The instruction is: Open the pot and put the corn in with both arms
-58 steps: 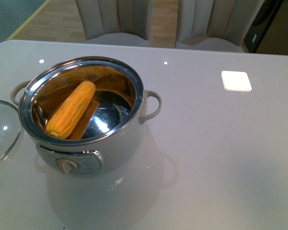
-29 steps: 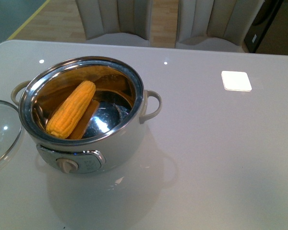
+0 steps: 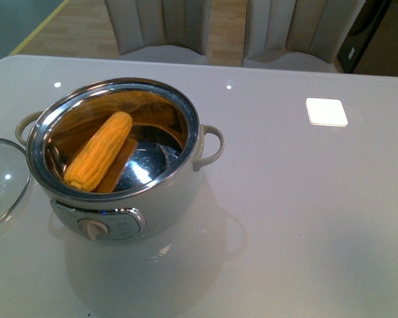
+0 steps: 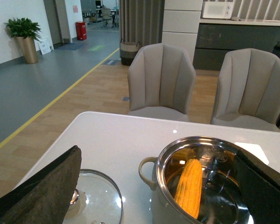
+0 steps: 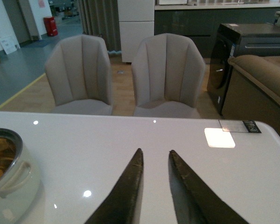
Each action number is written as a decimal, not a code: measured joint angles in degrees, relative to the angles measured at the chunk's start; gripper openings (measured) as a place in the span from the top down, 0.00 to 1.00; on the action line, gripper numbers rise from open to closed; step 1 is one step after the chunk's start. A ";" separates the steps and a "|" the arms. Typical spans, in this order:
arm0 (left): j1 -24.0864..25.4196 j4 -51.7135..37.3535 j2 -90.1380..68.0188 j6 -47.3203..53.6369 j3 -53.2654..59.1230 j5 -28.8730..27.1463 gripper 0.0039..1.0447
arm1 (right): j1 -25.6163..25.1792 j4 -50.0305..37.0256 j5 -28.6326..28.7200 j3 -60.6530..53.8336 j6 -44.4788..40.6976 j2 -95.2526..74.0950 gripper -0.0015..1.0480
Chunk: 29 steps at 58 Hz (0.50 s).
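The white pot (image 3: 156, 209) stands uncovered on the table's left part, its steel rim (image 3: 186, 106) bare. The yellow corn (image 3: 98, 150) lies slanted inside the steel bowl, and the left wrist view shows the corn (image 4: 188, 186) there too. The glass lid (image 3: 0, 179) lies flat on the table to the pot's left, its knob (image 4: 73, 198) partly behind a finger. My left gripper (image 4: 154, 184) is open above the table, one finger over the lid, the other over the pot (image 4: 200, 186). My right gripper (image 5: 155, 156) is slightly open and holds nothing, hovering over bare table. Neither arm shows in the front view.
A white square pad (image 3: 326, 111) lies on the table at the back right. Two grey chairs (image 3: 159, 30) stand behind the far table edge. The pot's right handle (image 5: 14, 175) shows at the side of the right wrist view.
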State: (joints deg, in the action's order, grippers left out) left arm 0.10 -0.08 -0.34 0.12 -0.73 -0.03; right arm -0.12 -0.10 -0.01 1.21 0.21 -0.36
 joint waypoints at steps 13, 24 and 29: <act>0.00 0.00 0.00 0.00 -0.02 0.00 0.07 | 0.00 0.00 0.00 0.00 0.00 0.00 0.40; 0.00 0.00 0.00 0.02 -0.02 0.02 0.07 | 0.00 0.00 0.00 0.00 0.00 0.00 0.08; 0.00 0.00 0.00 0.00 -0.02 0.00 0.07 | 0.00 0.00 0.00 0.00 0.00 0.00 0.09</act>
State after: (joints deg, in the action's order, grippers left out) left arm 0.10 -0.08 -0.34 0.12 -0.75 -0.03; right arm -0.12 -0.10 -0.01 1.21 0.21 -0.36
